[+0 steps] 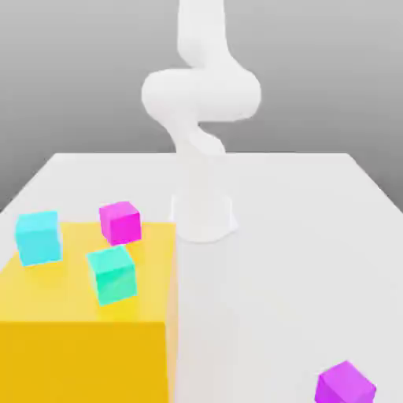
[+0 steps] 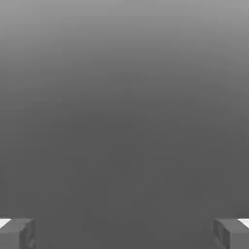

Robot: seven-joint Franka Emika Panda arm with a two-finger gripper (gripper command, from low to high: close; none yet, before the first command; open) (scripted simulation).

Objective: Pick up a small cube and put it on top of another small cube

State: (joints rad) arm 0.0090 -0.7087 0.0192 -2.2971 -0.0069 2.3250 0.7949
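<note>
The white arm point(image 1: 201, 94) stands at the far middle of the table, its round base point(image 1: 203, 214) planted flat and the lower link rising straight up from it. Higher up it bulges into a thick elbow that swings toward the exterior view's right, then folds back and climbs out of sight. In the hand view the gripper point(image 2: 124, 234) is spread wide — two grey fingertips point(image 2: 17, 233) set far apart, with nothing between them.

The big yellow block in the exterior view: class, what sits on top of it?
On the big yellow block sit three small cubes: a cyan cube, a pink-magenta cube and a teal cube. Whatever lies beneath the block is covered.
</note>
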